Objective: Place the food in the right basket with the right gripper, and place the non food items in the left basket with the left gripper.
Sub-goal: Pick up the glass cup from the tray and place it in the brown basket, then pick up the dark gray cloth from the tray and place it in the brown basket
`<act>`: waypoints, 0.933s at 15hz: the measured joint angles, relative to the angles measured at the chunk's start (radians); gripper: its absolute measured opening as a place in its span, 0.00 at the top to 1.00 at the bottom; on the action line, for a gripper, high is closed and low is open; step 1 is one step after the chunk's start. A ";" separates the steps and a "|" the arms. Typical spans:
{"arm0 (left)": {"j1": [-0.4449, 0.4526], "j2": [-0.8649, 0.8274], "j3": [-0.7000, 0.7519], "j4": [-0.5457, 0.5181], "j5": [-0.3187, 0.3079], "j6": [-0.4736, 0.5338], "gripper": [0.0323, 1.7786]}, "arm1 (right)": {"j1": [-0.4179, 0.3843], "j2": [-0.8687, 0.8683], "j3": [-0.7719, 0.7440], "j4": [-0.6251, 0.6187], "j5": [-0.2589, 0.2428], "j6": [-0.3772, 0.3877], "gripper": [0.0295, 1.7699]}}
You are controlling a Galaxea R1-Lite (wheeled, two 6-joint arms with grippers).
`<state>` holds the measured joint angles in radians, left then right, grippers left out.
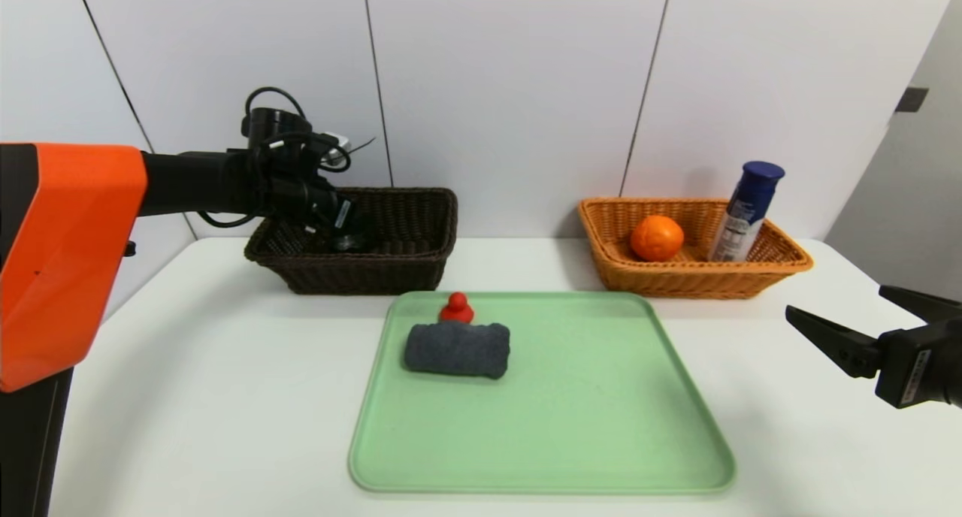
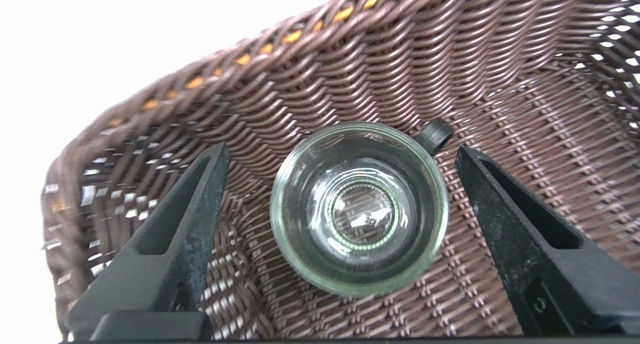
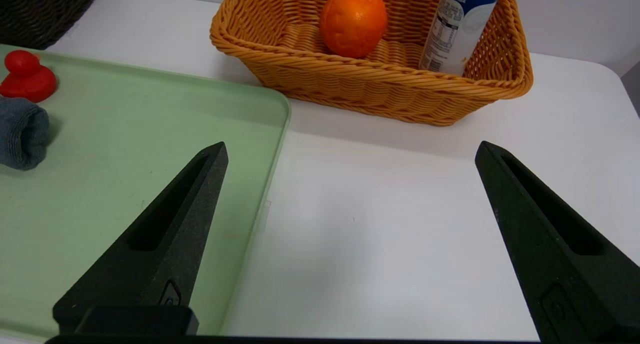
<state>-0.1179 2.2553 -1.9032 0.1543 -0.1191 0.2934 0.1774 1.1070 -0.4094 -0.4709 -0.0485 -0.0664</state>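
Jaws of the left gripper [image 2: 345, 154] stand spread, glass cup [image 2: 359, 209] lying loose between them in the dark basket [image 2: 500, 64]; a crooked withdrawal could clip it.

The left end effector [image 2: 342, 156] reaches forward at the head view's upper left, tilted downward, jaws spread wide. The right end effector [image 1: 838, 318] hangs parked at the right edge, jaws wide apart.

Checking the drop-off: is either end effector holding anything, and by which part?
Nothing is held. The left end effector stands open around the glass cup in the brown basket; the right end effector is open, empty.
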 joint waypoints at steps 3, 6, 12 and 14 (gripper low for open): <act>0.000 -0.048 0.003 0.013 -0.001 0.020 0.08 | 0.000 0.005 0.000 -0.010 0.000 0.000 0.04; -0.005 -0.126 0.022 0.013 -0.008 0.018 0.07 | 0.000 0.010 -0.004 -0.019 0.000 0.000 0.04; -0.111 -0.317 0.233 -0.037 -0.011 0.005 0.06 | -0.003 0.029 -0.030 -0.020 0.000 0.001 0.04; -0.168 -0.379 0.323 -0.061 -0.013 0.011 0.06 | -0.006 0.035 -0.035 -0.020 0.000 0.001 0.04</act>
<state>-0.2855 1.8762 -1.5806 0.0928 -0.1326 0.3045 0.1717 1.1419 -0.4440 -0.4906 -0.0485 -0.0653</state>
